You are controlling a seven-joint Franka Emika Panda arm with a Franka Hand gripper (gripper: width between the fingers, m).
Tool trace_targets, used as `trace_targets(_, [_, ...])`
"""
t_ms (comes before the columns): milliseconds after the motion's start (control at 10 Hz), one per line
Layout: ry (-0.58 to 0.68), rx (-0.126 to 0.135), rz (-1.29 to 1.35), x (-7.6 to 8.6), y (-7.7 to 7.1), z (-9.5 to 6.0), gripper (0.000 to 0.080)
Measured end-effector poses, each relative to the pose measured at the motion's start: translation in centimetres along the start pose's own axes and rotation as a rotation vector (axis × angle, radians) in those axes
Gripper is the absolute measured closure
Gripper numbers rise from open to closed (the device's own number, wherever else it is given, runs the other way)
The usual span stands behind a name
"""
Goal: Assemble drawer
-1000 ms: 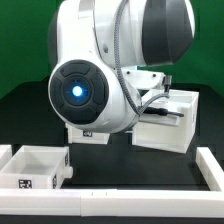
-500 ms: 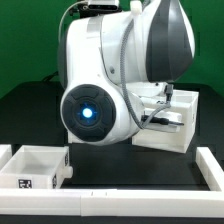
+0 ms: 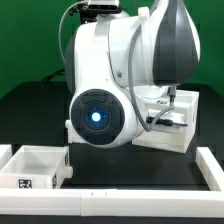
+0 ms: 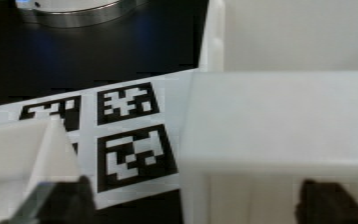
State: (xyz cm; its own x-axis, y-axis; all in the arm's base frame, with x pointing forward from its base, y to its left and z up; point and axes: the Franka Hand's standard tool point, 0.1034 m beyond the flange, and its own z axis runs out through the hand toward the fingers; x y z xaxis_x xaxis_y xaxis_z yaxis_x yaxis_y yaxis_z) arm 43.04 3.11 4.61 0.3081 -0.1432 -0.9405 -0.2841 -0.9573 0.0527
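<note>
- The job looks far from done. One tray [image 3: 38,160] sits by itself on the black table [image 3: 140,165], near the exterior view's left, with its open top up. It is not in the casing [image 3: 172,135].
- The casing stands farther back, to the exterior view's right, well apart from that tray. The big arm [image 3: 110,80] hides much of it.
- I see a pale inside through the casing's open side. I cannot tell if the other tray is inside, because the arm is in the way.
- My guess at what is left: the loose tray must slide into the casing, and maybe the second one too.
- The claw [image 4: 185,195] shows only in the wrist view. Its two fingers [image 4: 318,195] stand wide apart, low over white plastic. I see no squeeze on anything.
- Black-and-white tags [image 4: 131,150] lie just under the claw, on a white face. I cannot tell which part that is.
- The parts are white, smooth and boxy. The loose tray has thin walls and a tag [image 3: 28,183] on its front.
</note>
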Motion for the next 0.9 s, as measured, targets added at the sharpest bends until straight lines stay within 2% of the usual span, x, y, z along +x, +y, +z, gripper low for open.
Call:
trace_targets(100, [0.0, 0.0, 0.0, 0.0, 0.0, 0.0, 0.033])
trace_targets(300, [0.0, -0.001, 0.0, 0.0, 0.0, 0.0, 0.0671])
trace_targets(400, [-0.001, 0.001, -0.002, 0.0, -0.1, 0.0, 0.0671])
trace_targets(500, [-0.013, 0.001, -0.012, -0.3, -0.2, 0.0, 0.0762])
trace_targets(600, [-0.012, 0.003, -0.018, -0.6, -0.4, -0.7, 0.0765])
trace_targets(700, [0.009, 0.001, -0.038, -1.0, -0.9, -1.9, 0.0765])
trace_targets(900, [0.044, 0.004, -0.077, -3.6, -1.6, -4.7, 0.0765])
